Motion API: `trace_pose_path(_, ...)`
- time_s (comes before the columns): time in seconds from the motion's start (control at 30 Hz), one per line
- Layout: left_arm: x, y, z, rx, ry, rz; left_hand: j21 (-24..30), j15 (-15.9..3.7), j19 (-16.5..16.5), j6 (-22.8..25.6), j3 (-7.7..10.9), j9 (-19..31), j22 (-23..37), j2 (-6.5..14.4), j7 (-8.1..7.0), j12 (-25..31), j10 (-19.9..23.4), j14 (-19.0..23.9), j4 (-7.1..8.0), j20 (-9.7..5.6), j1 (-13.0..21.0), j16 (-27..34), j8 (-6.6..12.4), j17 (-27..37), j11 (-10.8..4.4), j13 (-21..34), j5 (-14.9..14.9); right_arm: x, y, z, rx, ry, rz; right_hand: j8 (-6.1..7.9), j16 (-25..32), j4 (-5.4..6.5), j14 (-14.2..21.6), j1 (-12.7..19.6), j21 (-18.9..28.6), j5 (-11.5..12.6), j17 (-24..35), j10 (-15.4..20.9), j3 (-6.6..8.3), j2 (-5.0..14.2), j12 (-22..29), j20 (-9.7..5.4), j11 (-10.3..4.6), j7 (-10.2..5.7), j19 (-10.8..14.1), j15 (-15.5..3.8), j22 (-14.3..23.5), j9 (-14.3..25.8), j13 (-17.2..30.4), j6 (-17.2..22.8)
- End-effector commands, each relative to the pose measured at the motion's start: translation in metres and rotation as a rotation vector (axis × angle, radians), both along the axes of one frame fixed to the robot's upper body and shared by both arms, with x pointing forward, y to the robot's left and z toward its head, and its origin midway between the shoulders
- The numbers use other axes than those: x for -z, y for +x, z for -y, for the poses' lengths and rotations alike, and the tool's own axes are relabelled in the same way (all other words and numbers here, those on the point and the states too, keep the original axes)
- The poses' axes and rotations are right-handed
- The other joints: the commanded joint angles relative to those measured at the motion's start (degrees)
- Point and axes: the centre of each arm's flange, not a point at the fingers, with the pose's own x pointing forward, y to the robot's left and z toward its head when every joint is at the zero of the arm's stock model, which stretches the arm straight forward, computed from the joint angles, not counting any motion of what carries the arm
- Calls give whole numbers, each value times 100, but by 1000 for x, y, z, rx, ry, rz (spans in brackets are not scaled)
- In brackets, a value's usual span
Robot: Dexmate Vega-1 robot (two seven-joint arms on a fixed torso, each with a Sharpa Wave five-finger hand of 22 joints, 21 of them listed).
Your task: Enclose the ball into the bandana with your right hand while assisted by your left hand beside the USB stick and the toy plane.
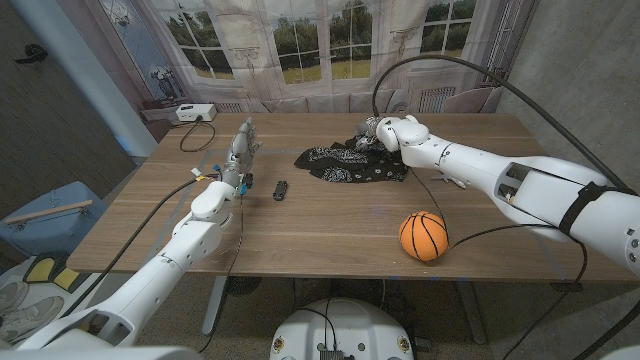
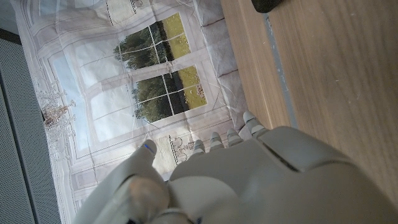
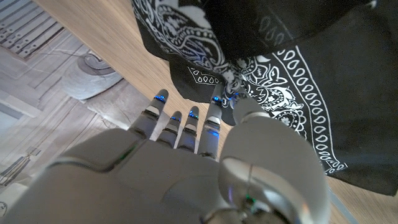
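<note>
Right hand (image 1: 392, 132) is closing on an edge of the crumpled black paisley bandana (image 1: 352, 165); the orange basketball (image 1: 423, 236) sits well apart on the wooden bench (image 1: 320, 215). Left hand (image 1: 238, 155) stands open. Best spread the cloth flat first.

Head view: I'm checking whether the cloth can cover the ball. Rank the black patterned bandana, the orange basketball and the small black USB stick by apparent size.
1. Black patterned bandana, crumpled yet widest.
2. Orange basketball; it sits nearer the camera, so its size is somewhat exaggerated.
3. Small black USB stick, clearly smallest.
</note>
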Motion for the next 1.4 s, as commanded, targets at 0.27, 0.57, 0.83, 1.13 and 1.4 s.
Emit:
trace_pose_path(0.27,-2,1,-1,7,12,0,-54,0,-1480,-824,-13,12,34,44,4,14,-1389,-1553,-2,36,-56,35,14,11,11,13,39,-13,-34,13,-225,283,330,479,262,93,614,541,135,-5,111,619,13,315,65,-191,-109,57,440,-625,35,265,54,511)
trace_pose_path(0.57,-10,1,-1,3,46,9,-107,-6,-1497,-869,9,14,29,10,-26,-1,-1443,-1596,-89,33,34,17,9,1,8,13,18,-46,-75,35,-411,620,559,631,402,135,885,621,171,-5,179,846,-101,347,81,-187,-187,23,560,-754,47,328,69,618)
trace_pose_path(0.83,-18,2,2,-5,107,7,-146,102,-1445,-835,46,21,18,-85,-86,9,-1460,-1600,-306,40,253,26,46,-3,79,18,-48,-88,-112,58,-474,731,589,656,442,161,937,628,198,-1,211,867,-157,356,61,-226,-192,-1,638,-776,53,334,75,596)
trace_pose_path(1.13,-30,3,6,-43,228,-17,-261,235,-1467,-812,222,40,17,-77,-370,7,-1584,-1729,-754,95,758,10,77,6,241,36,-236,-123,-162,78,-519,786,690,697,456,181,925,636,205,2,240,884,-207,363,45,-253,-217,-19,658,-810,58,366,80,581)
trace_pose_path(1.4,-41,4,11,-65,313,-17,-353,387,-1506,-629,363,69,36,-77,-536,75,-1518,-1772,-1140,195,1163,37,161,19,353,62,-408,-143,-196,86,-537,836,810,728,465,183,916,657,205,7,258,906,-244,363,34,-247,-251,-14,659,-812,62,368,83,600)
